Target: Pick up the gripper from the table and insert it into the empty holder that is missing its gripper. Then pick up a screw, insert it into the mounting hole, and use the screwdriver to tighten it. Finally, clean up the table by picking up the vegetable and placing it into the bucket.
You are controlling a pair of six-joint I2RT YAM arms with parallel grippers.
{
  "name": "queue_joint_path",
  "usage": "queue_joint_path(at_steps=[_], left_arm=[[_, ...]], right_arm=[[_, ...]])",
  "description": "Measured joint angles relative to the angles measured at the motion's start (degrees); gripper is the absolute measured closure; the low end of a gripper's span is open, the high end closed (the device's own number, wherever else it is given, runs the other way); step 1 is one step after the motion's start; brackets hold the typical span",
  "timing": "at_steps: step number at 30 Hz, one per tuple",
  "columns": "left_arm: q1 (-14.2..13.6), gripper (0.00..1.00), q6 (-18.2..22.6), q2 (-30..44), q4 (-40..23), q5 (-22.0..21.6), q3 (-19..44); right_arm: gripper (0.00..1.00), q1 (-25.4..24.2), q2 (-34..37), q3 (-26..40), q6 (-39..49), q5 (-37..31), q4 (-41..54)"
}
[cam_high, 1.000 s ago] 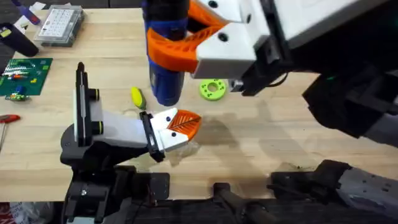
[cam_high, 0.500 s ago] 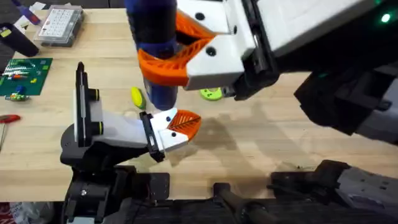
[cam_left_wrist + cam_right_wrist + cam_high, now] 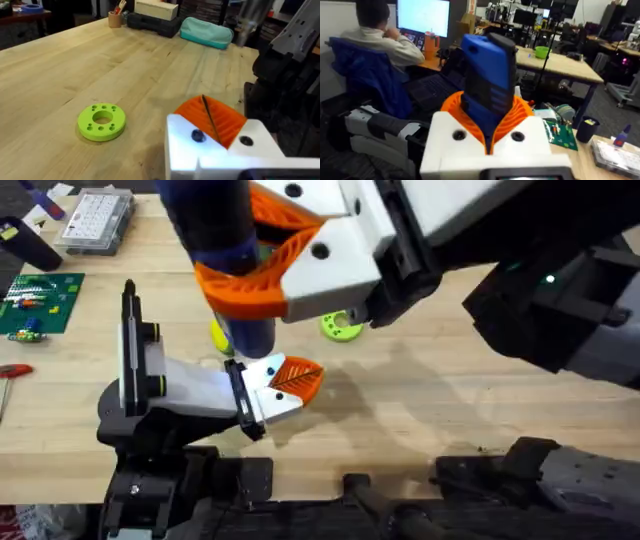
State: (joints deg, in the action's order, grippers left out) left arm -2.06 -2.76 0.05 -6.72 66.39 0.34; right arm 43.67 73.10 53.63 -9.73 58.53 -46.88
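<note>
The right gripper (image 3: 262,275), white with orange ribbed pads, was clamped around the bright blue, thick pen-shaped power screwdriver (image 3: 228,260), holding it raised above the light wooden tabletop (image 3: 420,400) close under the overhead camera. In the right wrist view the screwdriver's blue body (image 3: 487,85) stood up between the orange pads (image 3: 520,115). Below that gripper, on the tabletop, lay the small oblong yellow toy vegetable (image 3: 216,333), partly hidden by the screwdriver, and just to the other side of the tool sat a flat green disc with holes (image 3: 340,326). The left gripper (image 3: 290,383) hung low over the tabletop near the screwdriver's lower end, its orange pads pressed together with nothing between them. In the left wrist view the green disc (image 3: 102,121) lay ahead of that gripper (image 3: 212,117), apart from it.
</note>
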Motion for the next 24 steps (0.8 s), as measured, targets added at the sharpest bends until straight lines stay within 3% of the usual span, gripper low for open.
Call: queue_joint_path(at_steps=[17, 24], left_arm=[[0.0, 0.996, 0.0, 0.0, 0.0, 0.0, 0.0], [0.0, 0.996, 0.0, 0.0, 0.0, 0.0, 0.0]], right_arm=[[0.987, -2.0, 3.5, 0.0, -1.0, 0.5, 1.4], [0.987, -2.0, 3.5, -2.6, -3.8, 0.6, -6.3]])
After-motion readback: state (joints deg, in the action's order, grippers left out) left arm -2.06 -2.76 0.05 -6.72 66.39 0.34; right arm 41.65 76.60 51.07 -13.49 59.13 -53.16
